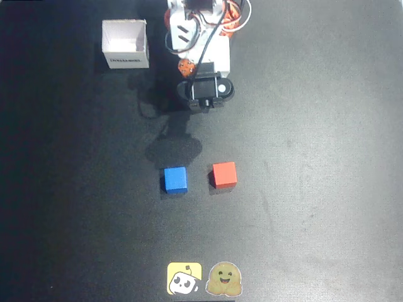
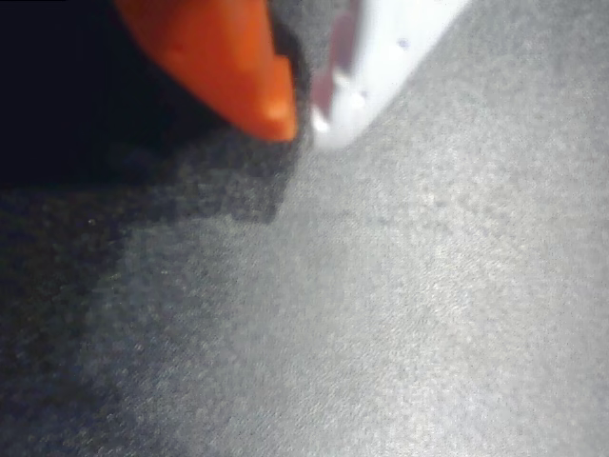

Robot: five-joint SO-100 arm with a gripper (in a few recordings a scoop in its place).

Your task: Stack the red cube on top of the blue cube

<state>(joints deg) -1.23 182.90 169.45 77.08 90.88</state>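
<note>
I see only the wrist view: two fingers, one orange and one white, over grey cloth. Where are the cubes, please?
Observer: In the overhead view, the red cube and the blue cube sit side by side with a gap between them, blue on the left.
Operator: Is the arm near them?
Observer: No. The arm is folded near the top of the picture, well above both cubes.
Operator: Is anything else on the table?
Observer: Yes. An open white box stands at upper left, and two stickers lie at the bottom edge.
</note>
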